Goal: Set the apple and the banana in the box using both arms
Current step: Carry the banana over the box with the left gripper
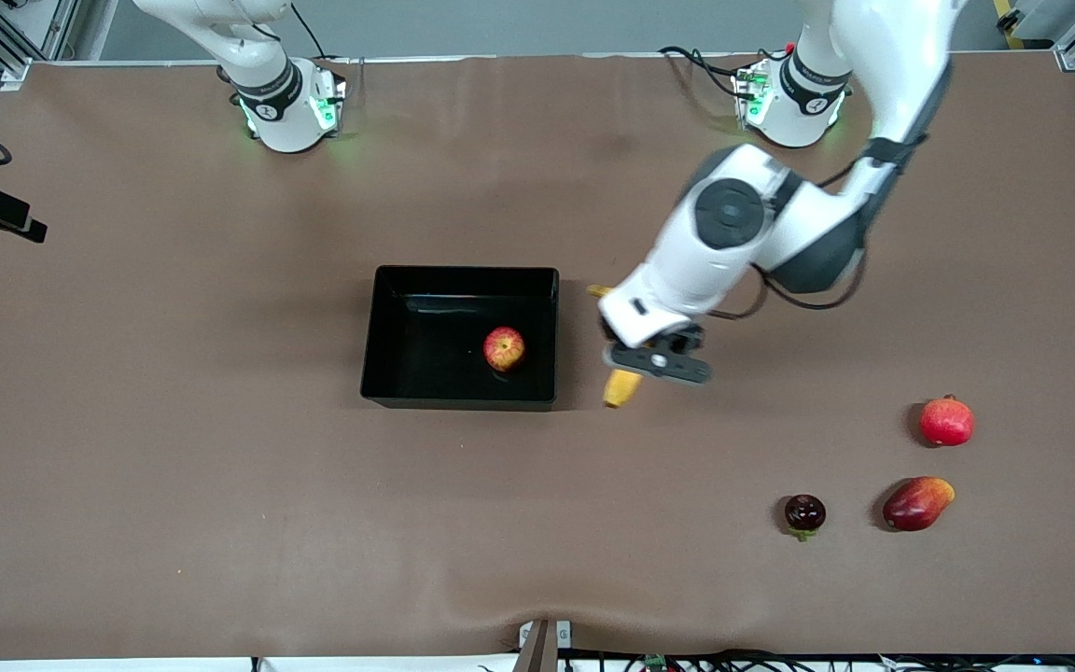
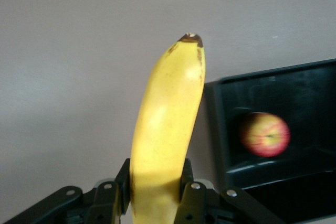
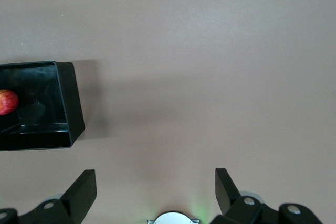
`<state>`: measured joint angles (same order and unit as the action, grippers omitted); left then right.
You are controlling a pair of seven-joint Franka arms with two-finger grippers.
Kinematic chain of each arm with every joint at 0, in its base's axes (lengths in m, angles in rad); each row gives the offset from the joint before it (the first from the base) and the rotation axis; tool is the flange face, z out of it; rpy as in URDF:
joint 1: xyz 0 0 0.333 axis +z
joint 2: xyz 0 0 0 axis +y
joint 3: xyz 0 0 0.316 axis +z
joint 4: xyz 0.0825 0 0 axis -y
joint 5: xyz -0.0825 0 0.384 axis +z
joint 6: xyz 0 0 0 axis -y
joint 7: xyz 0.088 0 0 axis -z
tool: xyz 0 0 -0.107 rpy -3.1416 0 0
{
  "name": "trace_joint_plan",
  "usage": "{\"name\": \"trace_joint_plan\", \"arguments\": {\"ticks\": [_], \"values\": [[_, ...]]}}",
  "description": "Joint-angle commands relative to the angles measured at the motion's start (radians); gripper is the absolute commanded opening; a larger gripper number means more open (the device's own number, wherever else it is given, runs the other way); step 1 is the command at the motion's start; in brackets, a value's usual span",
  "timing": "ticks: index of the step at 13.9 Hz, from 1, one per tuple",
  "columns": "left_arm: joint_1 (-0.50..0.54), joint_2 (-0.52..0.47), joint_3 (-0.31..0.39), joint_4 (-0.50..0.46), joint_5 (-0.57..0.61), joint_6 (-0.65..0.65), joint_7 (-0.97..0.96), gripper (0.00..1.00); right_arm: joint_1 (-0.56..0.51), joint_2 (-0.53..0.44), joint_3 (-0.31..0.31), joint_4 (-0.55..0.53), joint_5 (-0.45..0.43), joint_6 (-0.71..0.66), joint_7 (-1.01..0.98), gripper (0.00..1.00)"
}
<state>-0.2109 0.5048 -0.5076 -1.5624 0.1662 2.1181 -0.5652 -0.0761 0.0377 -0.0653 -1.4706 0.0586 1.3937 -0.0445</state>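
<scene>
Here the left gripper [image 1: 647, 366] jaws pinch the banana [image 1: 621, 387] beside the box [image 1: 386, 317]; the right gripper [image 3: 152, 190] waits, jaws spread.

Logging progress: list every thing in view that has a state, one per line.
apple: lying in the box
box: open, holds only the apple
banana: clamped in the left claw, beside the box
right claw: open, empty, waiting over bare table

apple [image 1: 504, 348] in box [image 1: 388, 385], banana held, rest free
</scene>
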Motion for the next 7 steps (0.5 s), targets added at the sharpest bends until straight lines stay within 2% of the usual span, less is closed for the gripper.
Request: {"name": "trace_joint_plan", "arguments": {"ticks": [1,3,7], "values": [[-0.095,0.104,0.008,0.142,-0.001,-0.038,-0.202,0.00,-0.019,-0.004,0.012,0.007,0.020,-0.005,0.005,1.00],[-0.198,0.158,0.052,0.212,0.004,-0.038,-0.341,0.00,-0.022,-0.004,0.012,0.007,0.018,-0.004,0.005,1.00],[-0.421,0.244,0.201,0.324,-0.004,-0.024,-0.490,0.00,-0.025,-0.002,0.012,0.006,0.017,-0.004,0.003,1.00]]}}
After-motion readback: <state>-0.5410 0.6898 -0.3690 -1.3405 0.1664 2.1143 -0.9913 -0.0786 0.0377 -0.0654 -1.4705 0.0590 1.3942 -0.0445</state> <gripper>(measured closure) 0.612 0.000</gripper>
